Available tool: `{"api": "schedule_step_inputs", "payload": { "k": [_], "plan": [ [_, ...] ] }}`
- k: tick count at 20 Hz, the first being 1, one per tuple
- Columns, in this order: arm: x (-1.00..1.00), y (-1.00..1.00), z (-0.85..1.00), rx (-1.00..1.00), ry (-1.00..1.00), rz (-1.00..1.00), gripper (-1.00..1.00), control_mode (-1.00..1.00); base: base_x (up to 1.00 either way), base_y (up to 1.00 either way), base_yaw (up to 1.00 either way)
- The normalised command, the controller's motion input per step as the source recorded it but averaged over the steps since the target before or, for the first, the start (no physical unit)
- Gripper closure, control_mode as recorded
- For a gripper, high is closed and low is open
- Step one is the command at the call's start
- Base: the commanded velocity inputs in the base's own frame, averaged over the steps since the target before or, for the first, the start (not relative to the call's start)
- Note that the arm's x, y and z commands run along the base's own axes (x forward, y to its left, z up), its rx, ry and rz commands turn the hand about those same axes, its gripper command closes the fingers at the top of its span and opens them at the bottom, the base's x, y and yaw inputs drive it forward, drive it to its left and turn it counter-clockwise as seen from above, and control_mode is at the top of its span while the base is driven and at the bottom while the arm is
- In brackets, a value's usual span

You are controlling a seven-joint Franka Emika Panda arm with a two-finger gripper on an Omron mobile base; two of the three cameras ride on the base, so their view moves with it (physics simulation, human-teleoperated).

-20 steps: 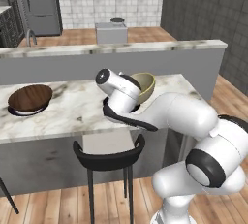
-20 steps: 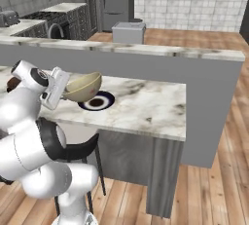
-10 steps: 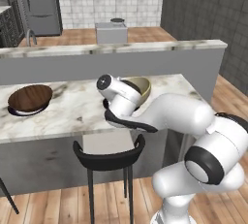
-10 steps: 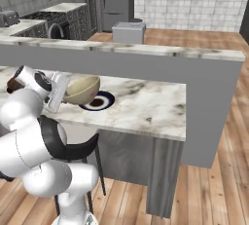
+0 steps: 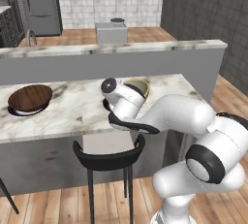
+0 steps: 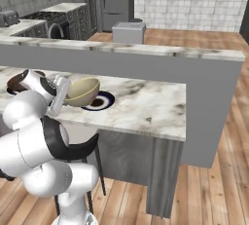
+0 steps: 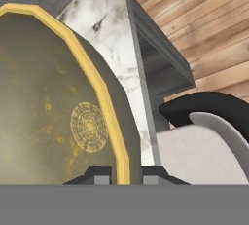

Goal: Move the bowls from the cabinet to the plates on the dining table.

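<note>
So the gripper [image 7: 125, 174] is pinched shut on the rim of the tan bowl [image 6: 81, 91], which hangs tilted just above the plate [image 6: 99, 101] on the dining table [image 6: 146, 107]. In the right base view the plate sits at about 4 o'clock from the bowl, nearly underneath it.

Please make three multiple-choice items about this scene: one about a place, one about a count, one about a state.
1. Where is the dark brown bowl?
A. on a plate on the dining table
B. on the stool
C. on the floor

2. How many bowls are visible?
A. one
B. two
C. four

3. What is the gripper doing?
A. open above the table
B. shut on nothing
C. shut on the tan bowl

Answers: 1 A, a plate rim shows under it; 2 B, one brown, one tan; 3 C, the fingers pinch its rim in the hand view.
</note>
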Motion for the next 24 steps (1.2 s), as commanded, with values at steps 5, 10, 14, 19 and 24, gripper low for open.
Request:
{"api": "schedule_step_inputs", "payload": {
  "k": [5,10,14,19,24],
  "plan": [
    [0.19,0.0,0.0,0.05,0.0,0.04,1.0,-1.0,0.0,0.0,0.0],
    [0.17,0.0,0.0,0.06,0.01,0.05,1.0,-1.0,0.0,0.0,0.0],
    [0.18,-0.02,-0.01,0.04,0.02,0.04,1.0,-1.0,0.0,0.0,0.0],
    [0.23,-0.02,-0.07,0.01,0.03,0.03,1.0,-1.0,0.0,0.0,0.0],
    [0.27,-0.07,-0.06,0.0,0.02,0.02,1.0,-1.0,0.0,0.0,0.0]
  ]
}}
